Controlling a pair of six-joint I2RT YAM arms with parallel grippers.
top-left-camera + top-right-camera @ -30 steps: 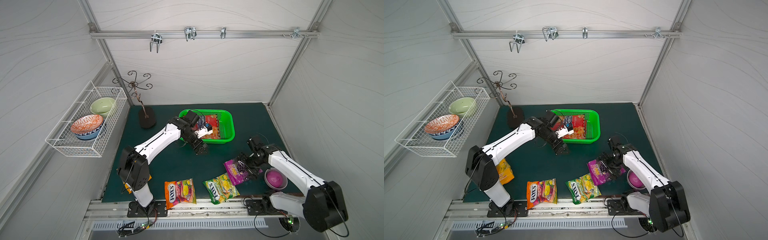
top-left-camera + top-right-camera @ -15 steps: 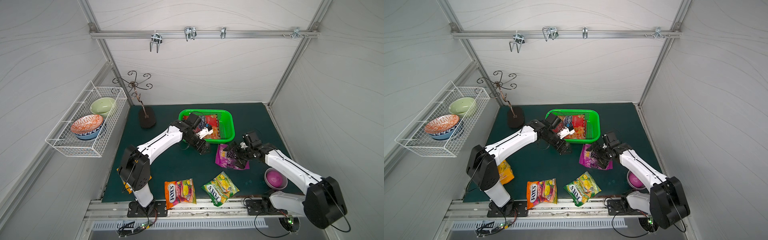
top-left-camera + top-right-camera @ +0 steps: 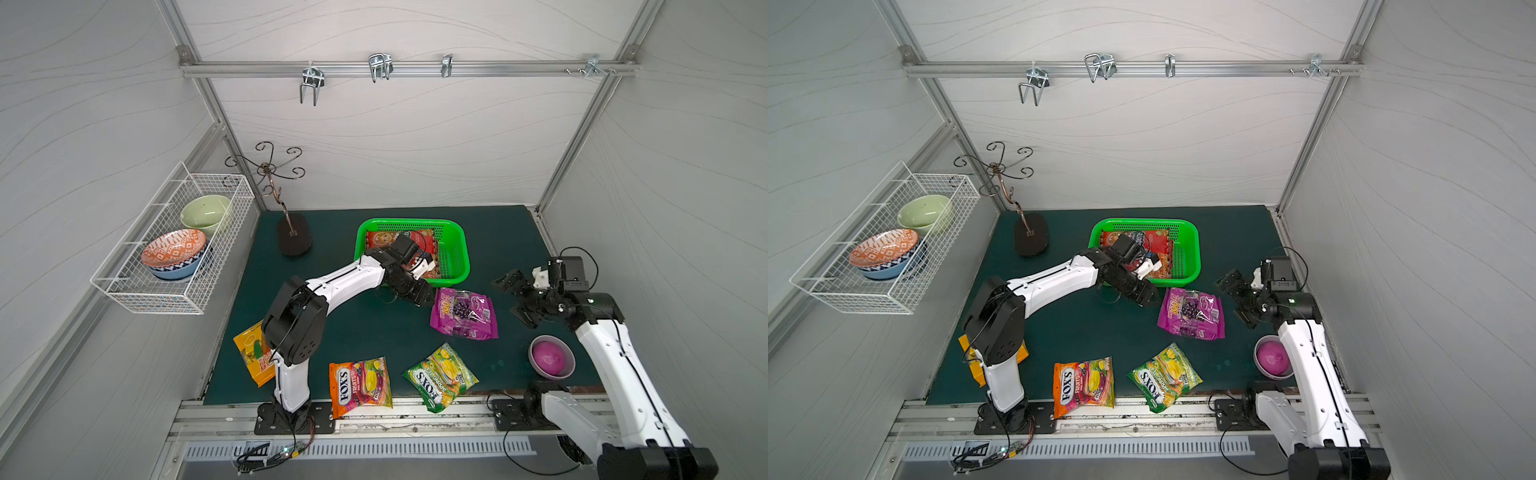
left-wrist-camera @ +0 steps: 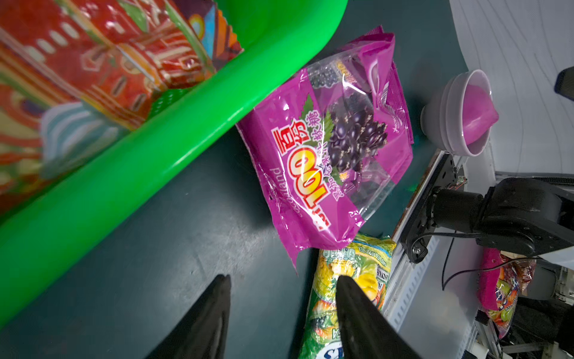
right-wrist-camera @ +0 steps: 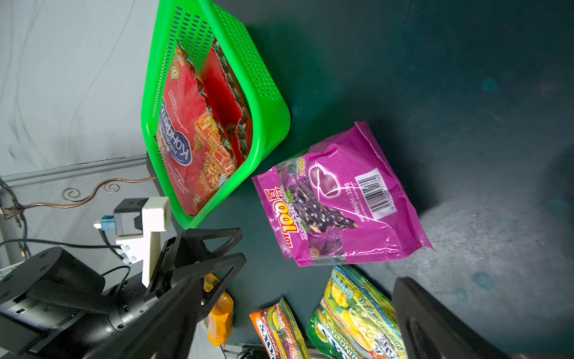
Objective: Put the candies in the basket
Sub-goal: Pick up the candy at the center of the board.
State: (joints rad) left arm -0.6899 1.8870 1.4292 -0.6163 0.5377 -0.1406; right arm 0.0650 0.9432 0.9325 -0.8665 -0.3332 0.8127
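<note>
The green basket (image 3: pixel 460 249) (image 3: pixel 1192 253) (image 4: pixel 174 130) (image 5: pixel 267 93) holds two red candy bags (image 3: pixel 380 240) (image 5: pixel 183 124). A purple grape bag (image 3: pixel 463 313) (image 3: pixel 1192 313) (image 4: pixel 326 161) (image 5: pixel 338 199) lies flat on the mat just in front of it. My left gripper (image 3: pixel 424 298) (image 3: pixel 1148 297) (image 4: pixel 282 276) (image 5: pixel 242 245) hovers beside the bag's left edge, jaws apart and empty. My right gripper (image 3: pixel 516 297) (image 3: pixel 1236 299) (image 5: pixel 298 279) stands wide open to the bag's right, clear of it. A red-orange FOX'S bag (image 3: pixel 360 384), a green one (image 3: pixel 440 376) and a yellow-orange bag (image 3: pixel 251 353) lie at the front.
A bowl with a purple inside (image 3: pixel 552 356) (image 4: pixel 462 115) sits at the front right near my right arm. A black-based metal stand (image 3: pixel 293 237) is at the back left. A white wire basket (image 3: pixel 174 249) with bowls hangs on the left wall.
The purple bag travelled from the front towards the basket with my right gripper, which has since let it lie and drawn back to the right. My left gripper came nearer the bag, its jaws narrower.
</note>
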